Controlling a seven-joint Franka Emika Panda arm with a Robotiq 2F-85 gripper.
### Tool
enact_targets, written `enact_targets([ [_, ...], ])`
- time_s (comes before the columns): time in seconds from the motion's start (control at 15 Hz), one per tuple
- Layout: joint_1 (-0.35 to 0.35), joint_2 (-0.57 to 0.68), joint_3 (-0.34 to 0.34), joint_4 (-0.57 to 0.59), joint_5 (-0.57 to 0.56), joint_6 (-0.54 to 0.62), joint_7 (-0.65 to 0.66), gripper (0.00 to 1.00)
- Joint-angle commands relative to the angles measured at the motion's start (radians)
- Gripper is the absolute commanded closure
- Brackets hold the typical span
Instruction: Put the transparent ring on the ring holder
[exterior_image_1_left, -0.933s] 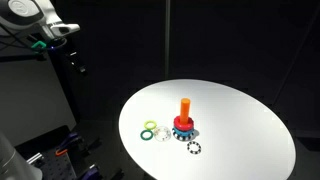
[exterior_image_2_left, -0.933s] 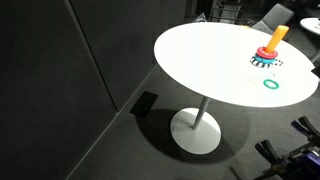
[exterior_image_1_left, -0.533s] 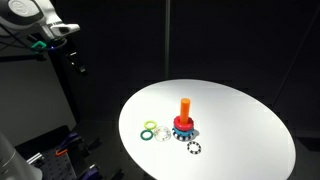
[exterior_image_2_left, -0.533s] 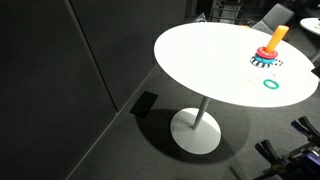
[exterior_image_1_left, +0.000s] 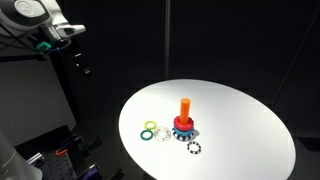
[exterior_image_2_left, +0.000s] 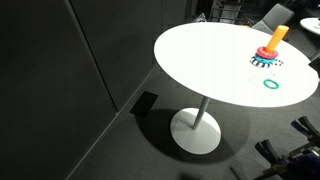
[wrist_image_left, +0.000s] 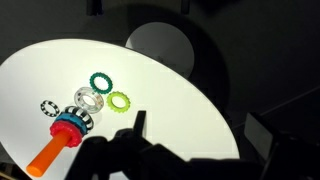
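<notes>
The ring holder (exterior_image_1_left: 184, 118) is an orange peg on a red-and-blue base near the middle of the round white table (exterior_image_1_left: 240, 125). It also shows in the wrist view (wrist_image_left: 62, 135) and in an exterior view (exterior_image_2_left: 272, 42). The transparent ring (wrist_image_left: 90, 98) lies flat on the table beside the base, faint and whitish in an exterior view (exterior_image_1_left: 163, 133). My gripper (wrist_image_left: 200, 128) is open and empty. It hangs high above and well off the table's edge, at the top left in an exterior view (exterior_image_1_left: 78, 58).
A green-yellow ring (wrist_image_left: 120, 101), a dark green ring (wrist_image_left: 100, 80) and a black ring with white dots (wrist_image_left: 48, 106) lie around the transparent ring. The table stands on a single pedestal (exterior_image_2_left: 198, 125). Dark walls surround it.
The arm has shifted slightly to the right at the top left of the exterior view. The rings and the holder have not moved.
</notes>
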Motion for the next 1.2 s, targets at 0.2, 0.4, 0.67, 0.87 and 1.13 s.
enact_targets([
  [0.2,-0.081,0.115,-0.054,0.01,-0.041,0.107,0.041,0.0],
  [0.4,-0.115,0.195,-0.096,0.028,-0.039,0.157,0.029,0.0],
  [0.67,-0.146,0.309,-0.155,0.064,-0.042,0.193,0.014,0.0],
  [0.87,-0.158,0.394,-0.203,0.099,-0.052,0.194,-0.003,0.0],
  [1.13,-0.17,0.511,-0.268,0.161,-0.077,0.183,-0.02,0.0],
])
